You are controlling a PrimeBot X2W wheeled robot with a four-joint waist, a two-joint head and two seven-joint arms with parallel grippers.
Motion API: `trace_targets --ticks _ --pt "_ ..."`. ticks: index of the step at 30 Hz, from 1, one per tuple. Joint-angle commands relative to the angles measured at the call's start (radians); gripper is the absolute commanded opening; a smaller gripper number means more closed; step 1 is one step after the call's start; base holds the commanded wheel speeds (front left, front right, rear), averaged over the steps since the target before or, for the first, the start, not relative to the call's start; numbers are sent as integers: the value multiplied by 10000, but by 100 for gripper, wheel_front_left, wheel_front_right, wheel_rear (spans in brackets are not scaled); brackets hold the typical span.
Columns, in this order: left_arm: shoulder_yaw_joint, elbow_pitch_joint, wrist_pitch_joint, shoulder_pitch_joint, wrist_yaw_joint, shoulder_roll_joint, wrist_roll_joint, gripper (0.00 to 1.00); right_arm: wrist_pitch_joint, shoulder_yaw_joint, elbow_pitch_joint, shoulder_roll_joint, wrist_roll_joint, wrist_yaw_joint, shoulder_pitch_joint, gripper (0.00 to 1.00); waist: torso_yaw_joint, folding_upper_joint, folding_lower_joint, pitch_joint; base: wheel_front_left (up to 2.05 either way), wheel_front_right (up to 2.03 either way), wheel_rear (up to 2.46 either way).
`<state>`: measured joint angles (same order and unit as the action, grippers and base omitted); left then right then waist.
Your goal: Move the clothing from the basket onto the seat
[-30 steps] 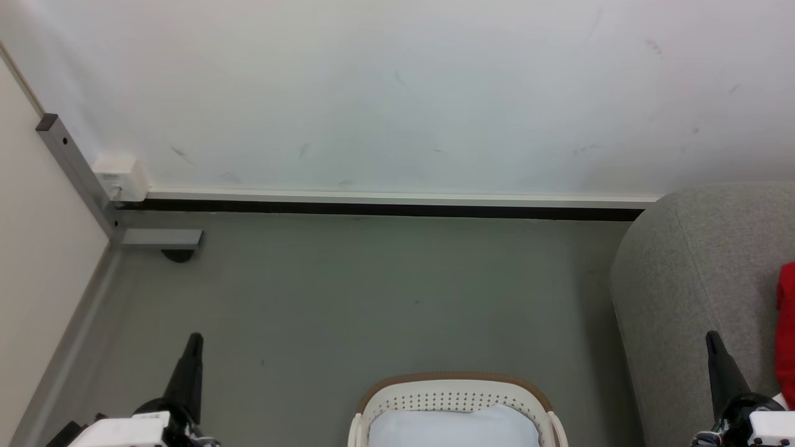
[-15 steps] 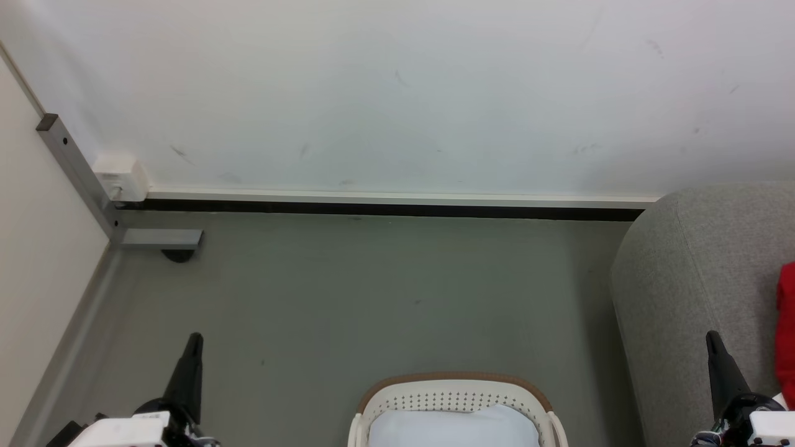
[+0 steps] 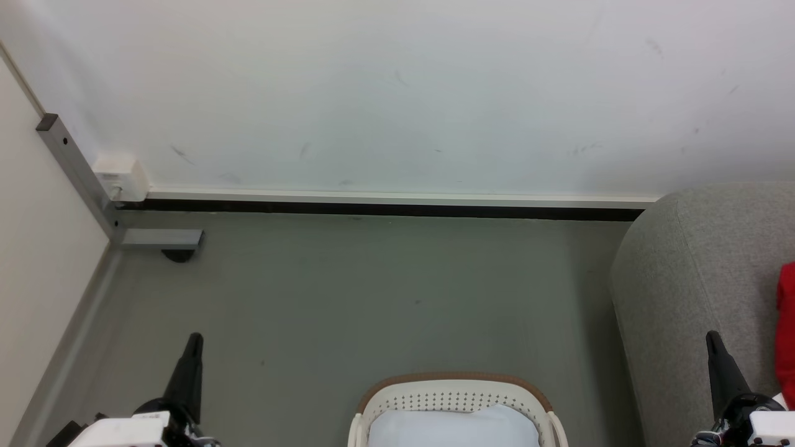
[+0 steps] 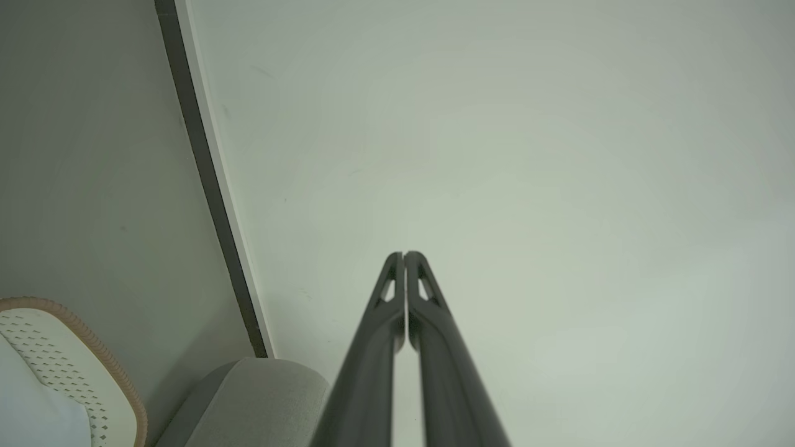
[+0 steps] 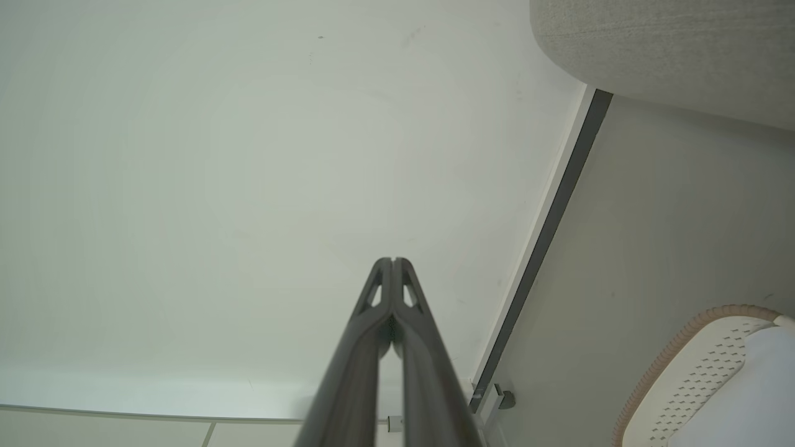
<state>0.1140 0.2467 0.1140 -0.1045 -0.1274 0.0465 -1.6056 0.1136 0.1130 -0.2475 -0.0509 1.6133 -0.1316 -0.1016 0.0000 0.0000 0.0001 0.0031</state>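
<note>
No change from a second ago: arms, basket and camera all sit as they were. Left pincer (image 3: 194, 343) low at the left of the head view, tip pointing up over the grey floor (image 3: 372, 292). Its own wrist view has the two fingers (image 4: 438, 372) pressed together tip to tip, nothing between them. Right pincer (image 3: 712, 340) low at the right, likewise closed and empty, its dark tip seen against the flank of the seat (image 3: 689, 273). Basket (image 3: 456, 377) on the floor at bottom centre, between the two pincers and well apart from each. Pale lining (image 3: 453, 428) shows inside it; the near end is cut by the frame edge. Clothing (image 3: 787, 335): a strip of bright red at the right edge of the head view, lying on the seat, just to the right of the right pincer with a band of grey upholstery between them. It is far across from the left pincer. White wall (image 3: 397, 93) behind, dark skirting along its foot.
</note>
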Motion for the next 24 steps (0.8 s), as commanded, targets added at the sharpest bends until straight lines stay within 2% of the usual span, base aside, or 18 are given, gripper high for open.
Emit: trace_targets --ticks 1,24 --pt "19 -31 43 -85 -68 69 -131 0 37 46 55 1 -3 17 -124 0 0 0 -1 0 0 0 0" --pt "17 -33 41 -84 -69 70 -133 0 37 51 55 3 -9 17 -126 0 0 0 -1 0 0 0 0"
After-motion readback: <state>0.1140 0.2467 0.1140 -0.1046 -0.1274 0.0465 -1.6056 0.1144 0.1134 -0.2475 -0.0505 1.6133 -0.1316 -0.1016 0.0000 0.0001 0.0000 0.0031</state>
